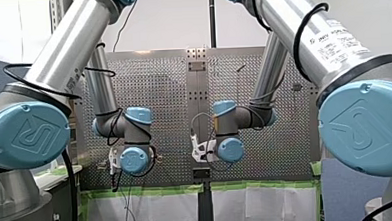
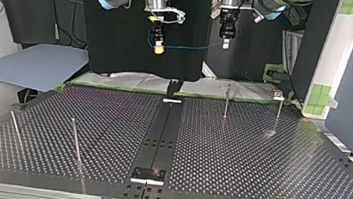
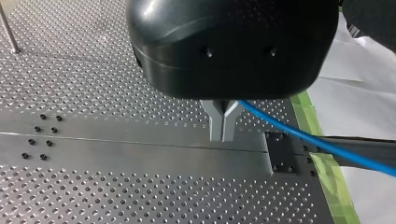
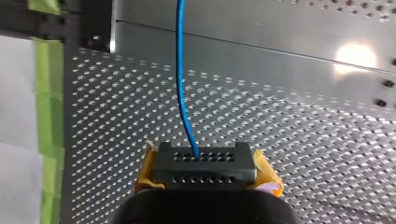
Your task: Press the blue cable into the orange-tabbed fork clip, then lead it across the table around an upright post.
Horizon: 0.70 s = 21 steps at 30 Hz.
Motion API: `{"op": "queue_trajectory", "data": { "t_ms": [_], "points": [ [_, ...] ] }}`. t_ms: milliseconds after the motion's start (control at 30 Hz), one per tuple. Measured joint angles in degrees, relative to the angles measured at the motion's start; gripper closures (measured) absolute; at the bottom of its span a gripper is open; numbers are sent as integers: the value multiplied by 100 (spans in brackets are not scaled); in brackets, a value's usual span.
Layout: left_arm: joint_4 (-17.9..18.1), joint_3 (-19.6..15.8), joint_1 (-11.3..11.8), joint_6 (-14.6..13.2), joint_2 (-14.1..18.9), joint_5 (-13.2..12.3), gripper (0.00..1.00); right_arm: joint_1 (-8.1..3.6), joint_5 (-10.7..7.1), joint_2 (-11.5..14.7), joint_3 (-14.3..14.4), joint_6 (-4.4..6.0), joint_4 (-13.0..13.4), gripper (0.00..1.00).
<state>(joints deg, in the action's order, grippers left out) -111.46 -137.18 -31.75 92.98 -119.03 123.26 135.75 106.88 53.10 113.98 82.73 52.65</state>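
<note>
A thin blue cable (image 2: 190, 46) hangs in a shallow sag between my two grippers, high above the far edge of the perforated table (image 2: 239, 152). My right gripper (image 2: 158, 49), with yellow pads, is shut on one end. In the right wrist view the cable (image 4: 181, 84) runs straight ahead out of that gripper (image 4: 204, 161). My left gripper (image 2: 225, 43) is black. Its metal fingers (image 3: 223, 135) are shut on the cable (image 3: 317, 144), which leads off to one side. Thin upright posts (image 2: 226, 100) (image 2: 278, 113) stand near the far right. A small fixture (image 2: 277, 94) there is too small to identify.
Two more thin posts (image 2: 75, 138) (image 2: 15, 129) stand at the top view's near left. A dark central strip (image 2: 160, 138) with end plates divides the table. Green tape and white sheeting (image 2: 131, 80) line the far edge. A grey board (image 2: 32, 65) lies beyond the table's left corner.
</note>
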Motion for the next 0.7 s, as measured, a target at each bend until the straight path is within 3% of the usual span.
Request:
{"op": "queue_trajectory", "data": {
  "t_ms": [333, 500, 700],
  "points": [
    [20, 2, 19, 19, -21, -20, 100, -1, 2, -4, -3, -3, -370, 100],
    [195, 29, 194, 194, -154, -193, 100, -24, 123, 140, -148, -84, -493, 100],
    [225, 34, 456, 465, 20, -436, 100, -62, 55, 417, -423, 109, -610, 100]
  ]
}}
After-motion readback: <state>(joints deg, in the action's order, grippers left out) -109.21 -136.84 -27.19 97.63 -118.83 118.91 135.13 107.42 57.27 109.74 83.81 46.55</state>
